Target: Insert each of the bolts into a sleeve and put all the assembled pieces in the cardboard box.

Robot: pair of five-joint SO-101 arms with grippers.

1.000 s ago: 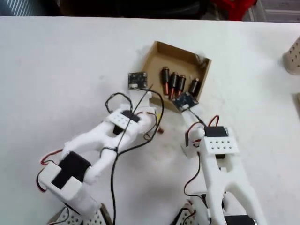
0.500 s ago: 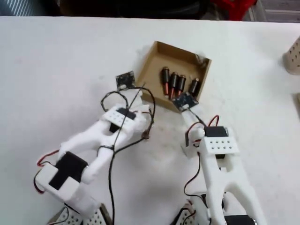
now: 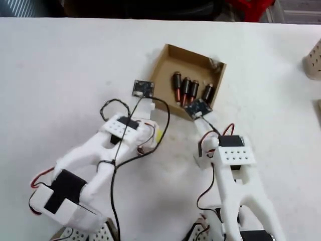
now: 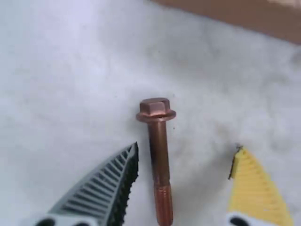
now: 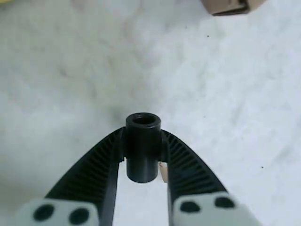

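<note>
Left wrist view: left gripper [image 4: 186,148] stands apart, straddling a copper hex-head bolt [image 4: 158,160] lying flat on the white table [image 4: 70,70].
Right gripper [image 5: 142,141]: clamped on a black cylindrical sleeve [image 5: 142,153].
Change: left arm [image 3: 120,133] drew back from the brown cardboard box [image 3: 164,68]; grasping the bolt is likely next.

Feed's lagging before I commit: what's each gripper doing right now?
Left gripper: open, bolt lying on the table between its fingers, not gripped.
Right gripper: shut on the black sleeve.
</note>
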